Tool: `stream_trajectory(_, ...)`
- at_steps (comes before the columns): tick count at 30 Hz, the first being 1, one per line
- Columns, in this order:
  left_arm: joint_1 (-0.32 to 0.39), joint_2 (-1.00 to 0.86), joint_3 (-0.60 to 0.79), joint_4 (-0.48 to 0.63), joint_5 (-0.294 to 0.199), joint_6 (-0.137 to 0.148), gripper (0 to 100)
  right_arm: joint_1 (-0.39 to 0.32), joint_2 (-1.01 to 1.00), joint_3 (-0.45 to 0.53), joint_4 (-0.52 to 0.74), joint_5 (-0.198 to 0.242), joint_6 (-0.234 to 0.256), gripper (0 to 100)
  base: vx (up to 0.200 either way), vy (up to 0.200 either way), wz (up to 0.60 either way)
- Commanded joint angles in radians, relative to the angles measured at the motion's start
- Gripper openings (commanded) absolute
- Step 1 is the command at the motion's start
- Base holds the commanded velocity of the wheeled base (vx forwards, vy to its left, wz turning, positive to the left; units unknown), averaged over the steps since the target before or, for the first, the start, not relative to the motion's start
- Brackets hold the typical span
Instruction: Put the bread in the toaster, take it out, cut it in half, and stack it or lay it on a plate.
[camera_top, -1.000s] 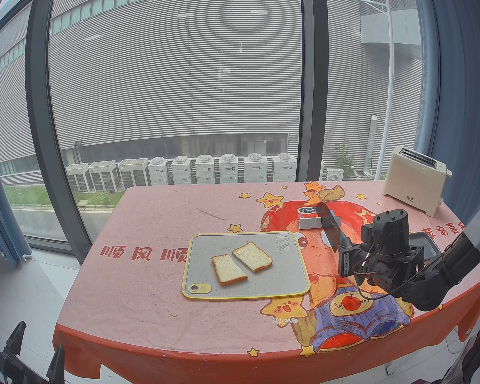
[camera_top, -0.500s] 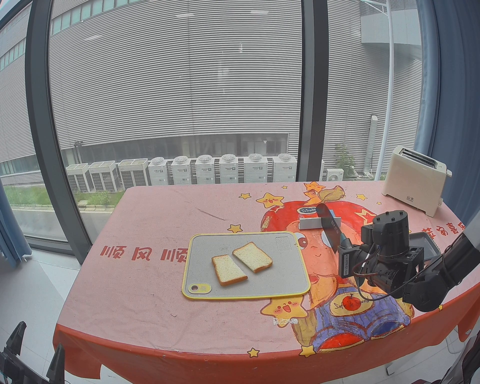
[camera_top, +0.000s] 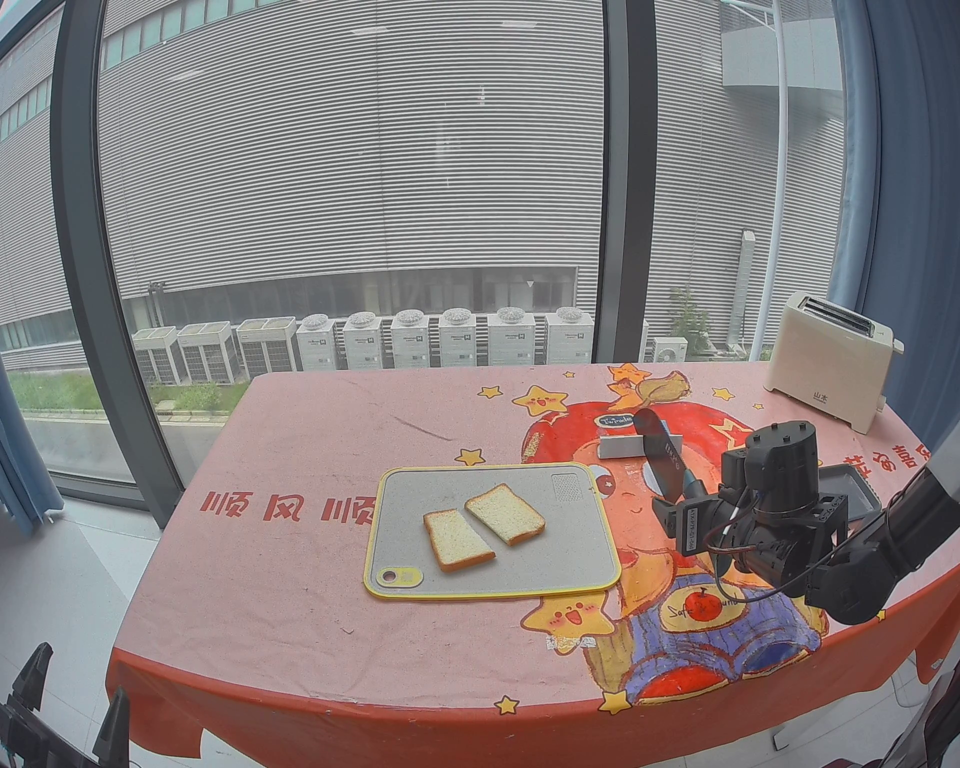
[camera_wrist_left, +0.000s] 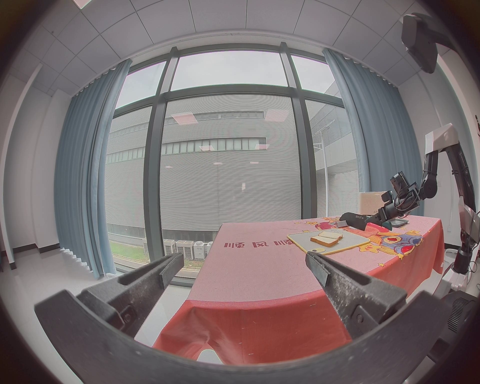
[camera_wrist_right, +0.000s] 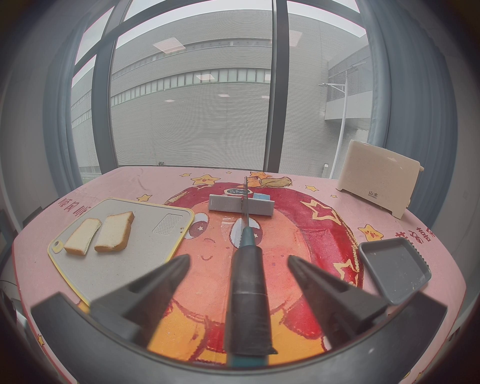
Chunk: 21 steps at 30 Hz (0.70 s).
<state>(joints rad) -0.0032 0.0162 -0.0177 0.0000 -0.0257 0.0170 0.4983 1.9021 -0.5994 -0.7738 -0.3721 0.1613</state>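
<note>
On the cutting board (camera_top: 585, 560) lie two bread halves (camera_top: 457, 539)

Layout about the right claw (camera_wrist_right: 239, 260). Between its fingers: black-handled steel knife (camera_wrist_right: 245, 290). Ahead: grey slotted knife block (camera_wrist_right: 260, 205), met by the blade. Left: yellow-rimmed grey plastic cutting board (camera_top: 560, 560) carrying two cut bread halves (camera_top: 457, 539) side by side. Right: dark rectangular tray (camera_wrist_right: 395, 267). Ahead-right, farther off: cream box-shaped toaster (camera_top: 832, 360).

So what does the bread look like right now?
The bread is two flat pieces, lying side by side near the middle of the grey, yellow-rimmed cutting board. Each has a pale, soft-looking top and a thin brown crust. They lie very close; whether they touch is unclear. Nothing else touches them.
</note>
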Motion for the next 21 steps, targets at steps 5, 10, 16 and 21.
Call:
stream_trajectory(5,0.000,-0.005,0.016,0.000,0.000,0.000,100,0.002,-0.002,-0.002,-0.001,-0.001,0.000,100,0.000,0.000,0.00)
stream_trajectory(10,0.000,-0.005,0.016,0.000,0.000,0.000,100,0.002,-0.002,-0.002,-0.001,-0.001,0.000,100,0.000,0.000,0.00)
stream_trajectory(16,0.000,-0.005,0.016,0.002,0.000,0.000,100,0.003,-0.003,-0.002,-0.001,-0.001,0.000,100,0.000,0.000,0.00)
stream_trajectory(21,0.000,-0.005,0.016,0.000,0.000,0.000,100,0.003,-0.009,-0.002,-0.001,-0.002,-0.002,100,0.000,0.000,0.00)
